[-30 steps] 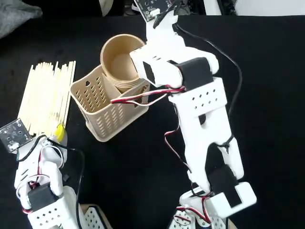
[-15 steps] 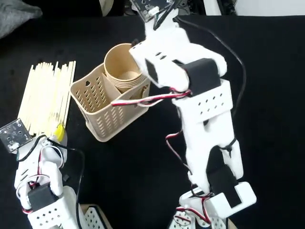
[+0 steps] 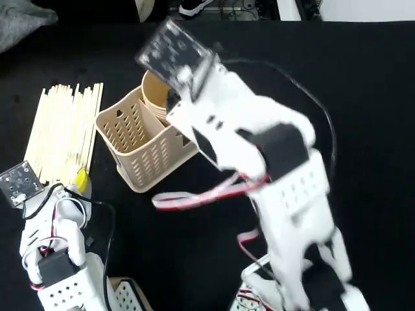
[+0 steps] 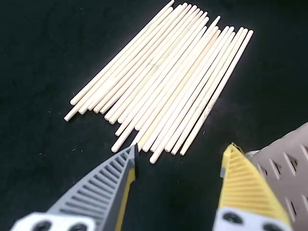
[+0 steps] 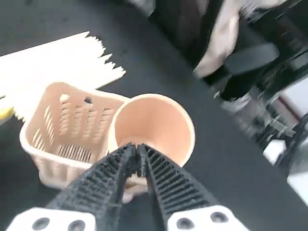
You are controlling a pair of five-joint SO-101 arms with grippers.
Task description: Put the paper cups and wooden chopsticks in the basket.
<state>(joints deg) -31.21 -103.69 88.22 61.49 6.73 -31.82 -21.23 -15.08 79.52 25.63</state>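
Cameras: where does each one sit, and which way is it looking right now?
High view: fixed above the table, looking down on the basket, paper cups and chopsticks; the left arm and right arm show.
Left wrist view: on the left arm's wrist, looking down at the chopsticks; the left fingers show, open.
Right wrist view: on the right arm's wrist, looking down into basket and cups; the right fingers show, shut.
Shared: basket and chopsticks appear in all three.

The right arm (image 3: 246, 142) overhangs the basket (image 3: 149, 159) from the right-edge side, blocking approach there. Paper cups (image 3: 154, 100) fill 1 compartment; the other stands open. Free passage over the tabletop (image 3: 369, 97) along the right edge.
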